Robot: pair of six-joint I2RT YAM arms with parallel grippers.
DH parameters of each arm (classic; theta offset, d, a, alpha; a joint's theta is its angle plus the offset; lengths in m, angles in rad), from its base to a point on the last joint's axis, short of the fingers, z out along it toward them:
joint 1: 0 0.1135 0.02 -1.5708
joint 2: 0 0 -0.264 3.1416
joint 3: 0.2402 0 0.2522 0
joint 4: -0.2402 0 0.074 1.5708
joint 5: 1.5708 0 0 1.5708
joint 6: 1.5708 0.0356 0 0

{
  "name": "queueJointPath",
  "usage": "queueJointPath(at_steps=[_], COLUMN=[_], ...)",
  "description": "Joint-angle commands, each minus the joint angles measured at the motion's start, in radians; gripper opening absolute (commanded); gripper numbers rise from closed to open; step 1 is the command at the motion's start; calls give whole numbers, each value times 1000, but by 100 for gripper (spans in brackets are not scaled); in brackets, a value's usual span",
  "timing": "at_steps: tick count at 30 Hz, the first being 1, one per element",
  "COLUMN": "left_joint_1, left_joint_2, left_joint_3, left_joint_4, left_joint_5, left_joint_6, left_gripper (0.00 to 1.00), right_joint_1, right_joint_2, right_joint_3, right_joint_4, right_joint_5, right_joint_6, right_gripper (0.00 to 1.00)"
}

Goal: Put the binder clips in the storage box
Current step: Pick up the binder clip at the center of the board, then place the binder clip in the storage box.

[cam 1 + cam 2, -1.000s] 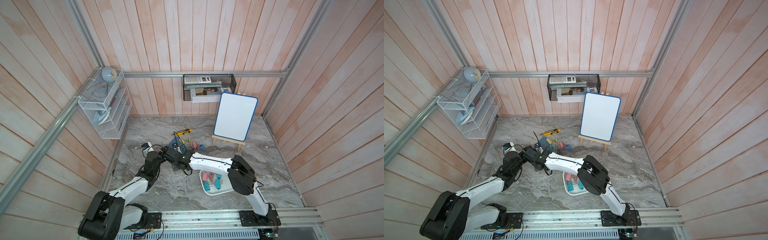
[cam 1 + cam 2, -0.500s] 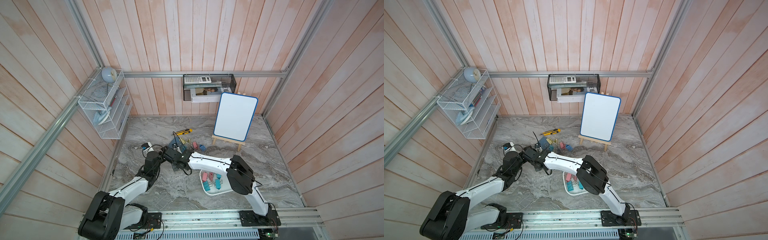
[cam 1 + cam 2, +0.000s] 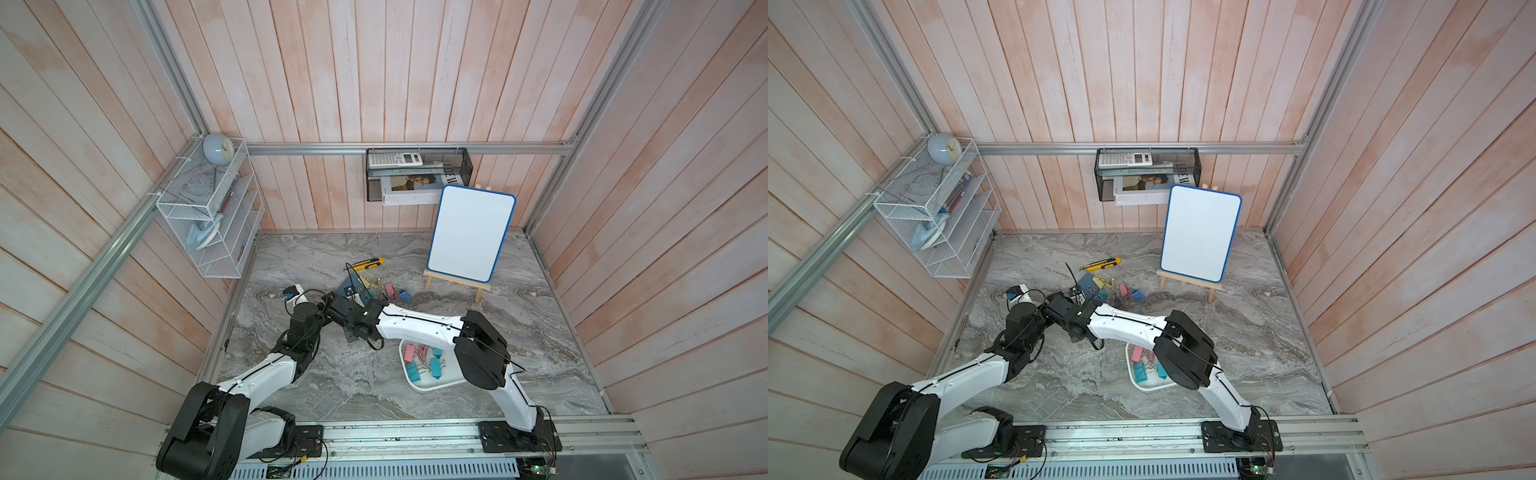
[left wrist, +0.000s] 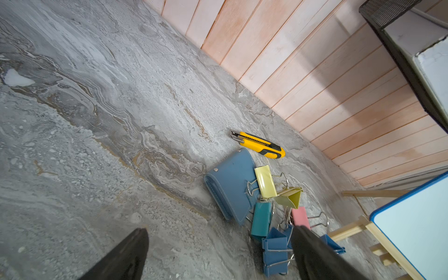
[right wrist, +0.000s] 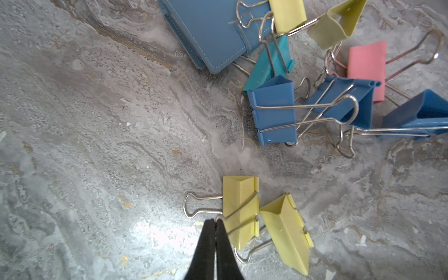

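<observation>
The right gripper [image 5: 215, 221] is clenched at the handle loop of one of two yellow binder clips [image 5: 240, 208] on the tabletop [image 5: 97, 145]; verify the wire is caught before lifting toward the storage box [image 3: 436, 385]. Beyond lie seven more: three blue, two yellow, one teal, one pink.

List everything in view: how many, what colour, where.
loose binder clips: nine, yellow, blue, teal, pink, on tabletop
boxed binder clips: several, pink and teal, partly hidden
storage box: one, white, table's near side
pouch: one, blue, among loose clips
utility knife: one, yellow-black, behind pouch
whiteboard: one, blue-framed, on easel
mesh basket: one, black, hung at rear
wire rack: one, white, hung at side
left fingers: two, black, spread apart
right fingers: two, black, shut at a yellow clip's handle
</observation>
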Motion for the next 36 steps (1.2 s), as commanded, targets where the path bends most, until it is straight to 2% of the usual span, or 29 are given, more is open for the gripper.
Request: queueJointPath(at_steps=[1,12,19,27,33,36], left_joint_1=[3,3,3,3,3,3], left_joint_2=[4,6,24,52,76,86], left_joint_3=[-4,-17,-14,-8,-5,-4], left_joint_4=[9,82,143,169,179,183], left_joint_5=[30,112,223,260,264,268], left_joint_6=[19,38,47,37,34,30], left_gripper=[97,97,98,98,98,98], right_joint_1=[8,8,8,8,5,-14], right_joint_2=[-100,-423,-722,-1089,-1250,-1306], right_joint_3=[-63,-353,-555,-797,-876,-918], right_joint_4=[60,286,295,160,-86,-148], right_joint_5=[21,82,180,322,419,425], right_joint_6=[2,29,62,157,285,336], right_gripper=[0,0,0,0,0,0])
